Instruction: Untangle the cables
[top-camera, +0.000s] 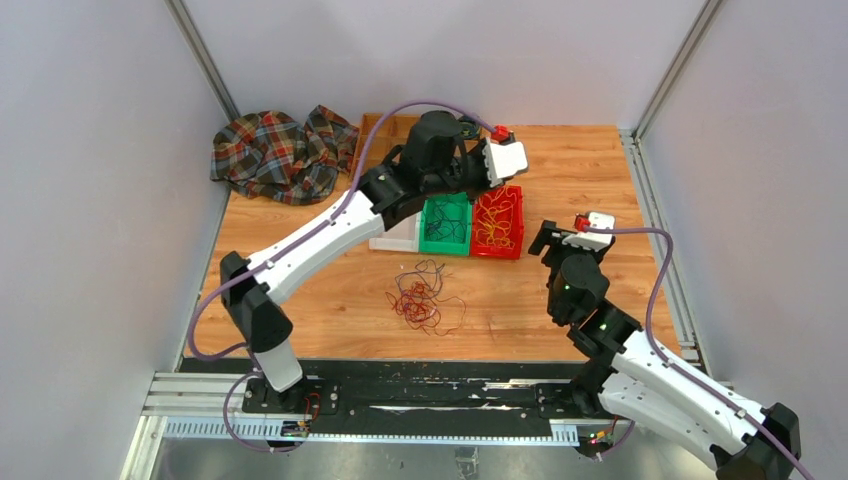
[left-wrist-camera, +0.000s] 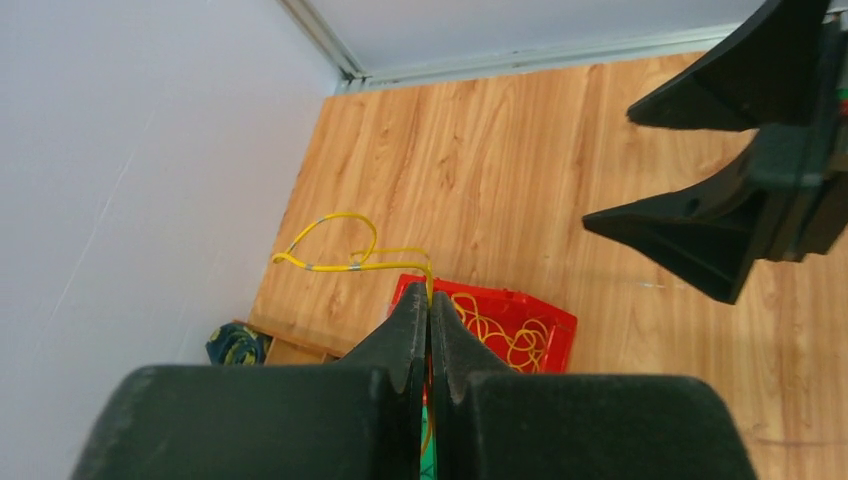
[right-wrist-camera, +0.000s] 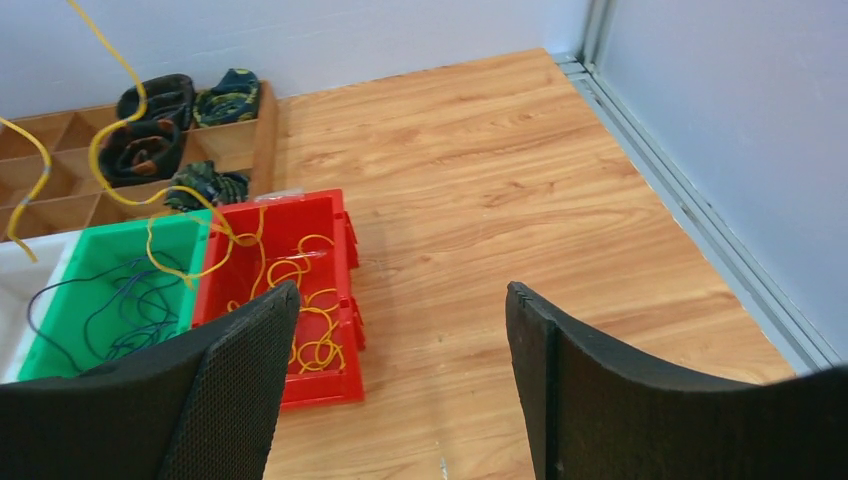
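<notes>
Sorting seems midway: the left gripper, fingers pressed together, pinches a thin yellow wire strand above the red plastic bin (yellows lie inside). The right gripper hovers nearby, fingers spread. Next, I'd guess: drop the strand in, then return to the red-and-dark wire tangle on the wooden table.

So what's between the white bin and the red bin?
The green bin, holding dark cables. It shows in the top and right wrist views.
</notes>
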